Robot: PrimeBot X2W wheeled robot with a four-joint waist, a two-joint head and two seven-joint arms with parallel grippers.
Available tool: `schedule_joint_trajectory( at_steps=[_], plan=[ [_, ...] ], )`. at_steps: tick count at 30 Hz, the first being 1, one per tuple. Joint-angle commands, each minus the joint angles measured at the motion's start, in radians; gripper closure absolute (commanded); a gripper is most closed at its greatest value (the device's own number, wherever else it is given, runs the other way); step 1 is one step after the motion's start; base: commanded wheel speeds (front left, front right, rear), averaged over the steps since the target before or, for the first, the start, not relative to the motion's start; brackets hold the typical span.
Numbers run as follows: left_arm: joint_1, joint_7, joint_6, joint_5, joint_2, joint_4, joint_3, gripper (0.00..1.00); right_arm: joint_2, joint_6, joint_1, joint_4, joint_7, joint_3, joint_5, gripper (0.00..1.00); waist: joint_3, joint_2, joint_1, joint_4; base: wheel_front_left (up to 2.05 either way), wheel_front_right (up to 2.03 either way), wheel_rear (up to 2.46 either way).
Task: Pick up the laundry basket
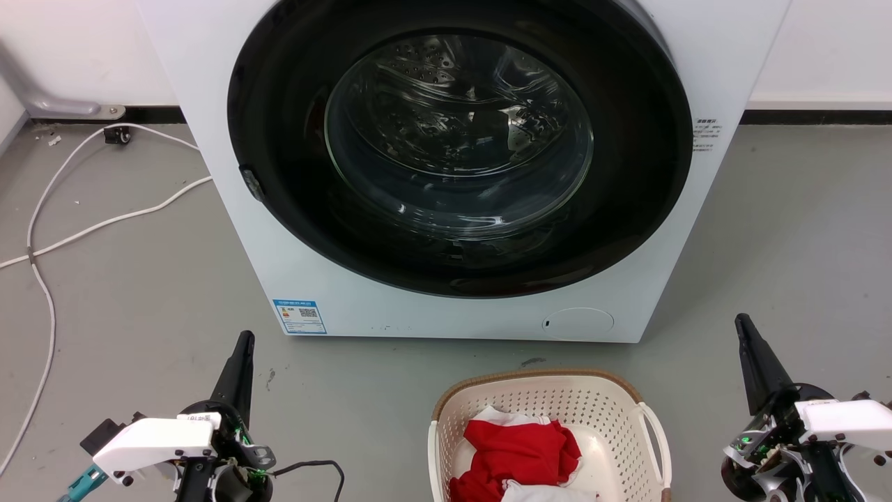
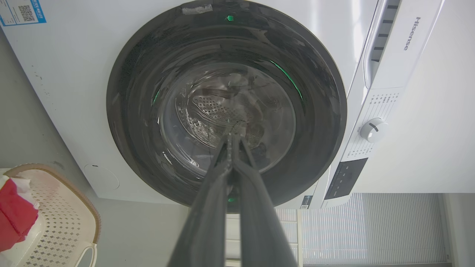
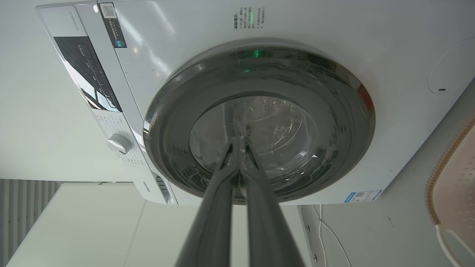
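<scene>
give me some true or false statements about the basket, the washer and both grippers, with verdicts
1. The laundry basket sits on the floor in front of the washer. True.
2. The laundry basket is empty. False: red and white clothing lies in it.
3. The washer's round door hangs open. False: it is shut.
4. The left gripper has its jaws shut on nothing. True.
5. The right gripper grips a basket handle. False: it is apart from the laundry basket, off to its right, jaws shut and holding nothing.
</scene>
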Motion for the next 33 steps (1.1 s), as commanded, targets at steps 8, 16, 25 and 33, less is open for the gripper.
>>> schedule_joint_trajectory(
  at_steps=[8, 16, 25, 33],
  plan=[
    [-0.008, 0.002, -0.003, -0.002, 0.002, 0.0, 0.003, 1.0, 0.0, 0.0, -0.011, 0.001, 0.001, 0.0, 0.004, 1.0, 0.0, -0.0001, 0.0, 0.0, 0.0, 0.0, 0.0],
    [0.0, 0.0, 0.0, 0.0, 0.0, 0.0, 0.0, 0.0, 0.0, 0.0, 0.0, 0.0, 0.0, 0.0, 0.0, 0.0, 0.0, -0.0001, 0.0, 0.0, 0.0, 0.0, 0.0],
    [0.02, -0.03, 0.0, 0.025, -0.002, 0.0, -0.013, 0.0, 0.001, 0.0, 0.023, 0.007, -0.03, 0.005, -0.042, 0.0, 0.001, -0.0001, 0.0, 0.0, 0.0, 0.0, 0.0],
    [0.024, -0.069, 0.01, 0.171, -0.001, -0.04, -0.009, 0.0, 0.001, 0.0, 0.038, -0.046, -0.069, 0.01, -0.217, 0.0, 0.001, -0.0001, 0.0, 0.0, 0.0, 0.0, 0.0]
  ],
)
